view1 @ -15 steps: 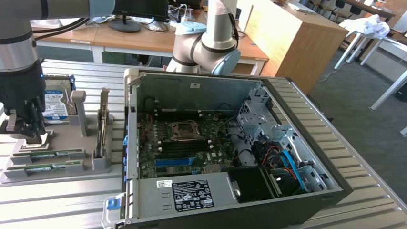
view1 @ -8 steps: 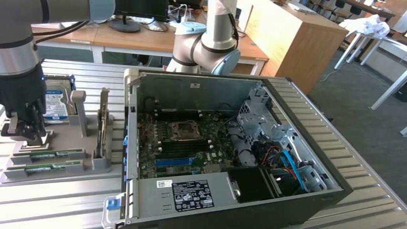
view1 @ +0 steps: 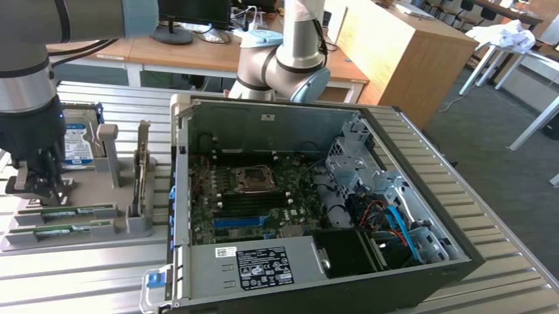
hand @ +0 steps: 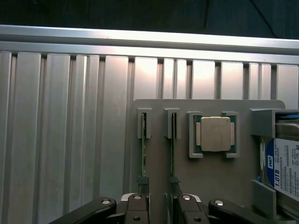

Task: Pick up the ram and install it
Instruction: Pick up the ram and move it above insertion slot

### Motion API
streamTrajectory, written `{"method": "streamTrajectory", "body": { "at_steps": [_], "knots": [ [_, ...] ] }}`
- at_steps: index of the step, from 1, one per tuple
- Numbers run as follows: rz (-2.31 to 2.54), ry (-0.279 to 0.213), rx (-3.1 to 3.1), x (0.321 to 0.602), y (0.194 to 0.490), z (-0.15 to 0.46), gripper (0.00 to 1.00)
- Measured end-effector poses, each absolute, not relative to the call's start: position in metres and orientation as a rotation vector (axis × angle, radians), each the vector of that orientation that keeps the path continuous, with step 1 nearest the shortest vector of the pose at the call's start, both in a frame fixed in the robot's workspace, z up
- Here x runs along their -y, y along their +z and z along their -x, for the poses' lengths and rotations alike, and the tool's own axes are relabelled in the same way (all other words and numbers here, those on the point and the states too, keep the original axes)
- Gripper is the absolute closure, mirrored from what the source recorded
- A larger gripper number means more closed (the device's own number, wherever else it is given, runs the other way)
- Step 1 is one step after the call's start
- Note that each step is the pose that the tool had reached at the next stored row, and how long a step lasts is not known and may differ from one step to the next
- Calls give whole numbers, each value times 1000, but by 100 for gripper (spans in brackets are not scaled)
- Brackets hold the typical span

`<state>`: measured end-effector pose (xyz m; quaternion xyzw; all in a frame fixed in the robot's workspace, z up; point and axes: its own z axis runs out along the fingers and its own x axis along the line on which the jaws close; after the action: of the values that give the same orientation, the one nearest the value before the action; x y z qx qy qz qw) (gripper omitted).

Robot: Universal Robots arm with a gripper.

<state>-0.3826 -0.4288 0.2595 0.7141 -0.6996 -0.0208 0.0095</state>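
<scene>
Open gripper (view1: 41,195) over the holder tray (view1: 131,226), lower left of the exterior view.
We see the fingers (hand: 141,181) part open, empty; the ram (hand: 144,140) stands on edge just past one fingertip, a second stick (hand: 172,140) beside it.

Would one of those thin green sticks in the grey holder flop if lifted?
Probably not: the ram stands straight on edge in the grey holder, so likely stiff. So thin, it is probably light. Freed from its slot, that narrow edge would likely tip over.
</scene>
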Motion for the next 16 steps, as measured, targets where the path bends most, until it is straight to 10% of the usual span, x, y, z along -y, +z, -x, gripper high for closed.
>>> {"method": "streamTrajectory", "body": {
  "at_steps": [16],
  "knots": [
    [-2230,-65,2185,437,260,384,70]
  ]
}}
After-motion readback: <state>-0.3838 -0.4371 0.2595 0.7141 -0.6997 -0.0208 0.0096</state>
